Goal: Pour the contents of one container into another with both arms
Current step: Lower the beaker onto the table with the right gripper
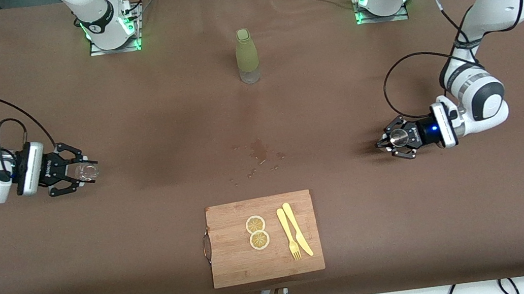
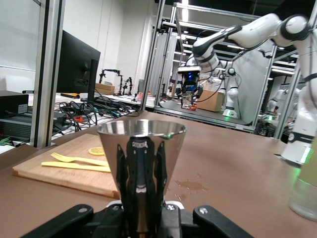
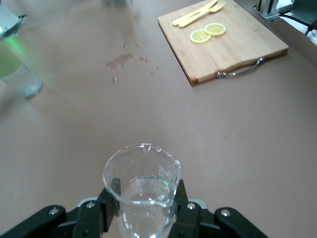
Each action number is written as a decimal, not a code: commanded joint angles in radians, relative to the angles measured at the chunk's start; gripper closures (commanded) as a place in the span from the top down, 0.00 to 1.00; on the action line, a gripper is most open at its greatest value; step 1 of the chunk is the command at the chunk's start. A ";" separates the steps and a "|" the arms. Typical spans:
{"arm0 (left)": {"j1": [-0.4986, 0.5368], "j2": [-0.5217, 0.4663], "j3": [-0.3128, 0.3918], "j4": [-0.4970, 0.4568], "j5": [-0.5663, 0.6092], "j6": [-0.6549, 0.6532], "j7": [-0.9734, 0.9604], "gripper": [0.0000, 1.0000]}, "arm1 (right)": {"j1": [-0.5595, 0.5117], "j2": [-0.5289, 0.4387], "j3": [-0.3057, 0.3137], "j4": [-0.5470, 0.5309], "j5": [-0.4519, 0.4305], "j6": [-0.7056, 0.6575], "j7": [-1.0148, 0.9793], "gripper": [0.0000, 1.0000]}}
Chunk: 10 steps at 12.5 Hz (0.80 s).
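Observation:
Low over the table at the left arm's end, my left gripper (image 1: 391,141) is shut on a shiny metal cup (image 1: 398,136). The left wrist view shows that cup (image 2: 110,148) upright between the fingers of the left gripper (image 2: 141,166). At the right arm's end, my right gripper (image 1: 77,173) is shut on a clear glass beaker (image 1: 88,172). In the right wrist view the beaker (image 3: 142,181) stands upright with clear liquid inside, and the right gripper (image 3: 144,201) clamps its sides.
A bottle of pale yellow-green liquid (image 1: 247,57) stands mid-table near the bases. Wet spots (image 1: 258,150) mark the middle. A wooden cutting board (image 1: 237,260) with two lemon slices (image 1: 257,232) and a yellow fork and knife (image 1: 294,229) lies near the front edge.

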 commanded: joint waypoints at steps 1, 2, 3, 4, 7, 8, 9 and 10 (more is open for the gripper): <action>0.092 0.075 -0.008 0.133 0.115 -0.089 -0.055 0.00 | -0.065 0.065 0.020 -0.001 0.084 0.000 -0.165 0.24; 0.126 0.095 -0.006 0.164 0.146 -0.111 -0.059 0.00 | -0.076 0.096 0.020 -0.001 0.110 0.003 -0.254 0.24; 0.153 0.106 0.001 0.171 0.186 -0.122 -0.058 0.00 | -0.079 0.122 0.019 -0.001 0.128 0.006 -0.303 0.24; 0.181 0.118 0.007 0.187 0.218 -0.143 -0.056 0.00 | -0.090 0.141 0.017 0.001 0.133 0.008 -0.327 0.24; 0.254 0.138 0.010 0.195 0.313 -0.173 -0.029 0.00 | -0.103 0.235 0.017 0.050 0.148 0.013 -0.408 0.24; 0.261 0.144 0.010 0.193 0.321 -0.177 0.017 0.00 | -0.107 0.246 0.017 0.051 0.161 0.013 -0.437 0.24; 0.267 0.157 0.012 0.193 0.326 -0.192 0.049 0.00 | -0.117 0.256 0.017 0.051 0.159 0.013 -0.455 0.24; 0.270 0.161 0.012 0.188 0.338 -0.200 0.072 0.00 | -0.129 0.279 0.017 0.067 0.159 0.013 -0.477 0.24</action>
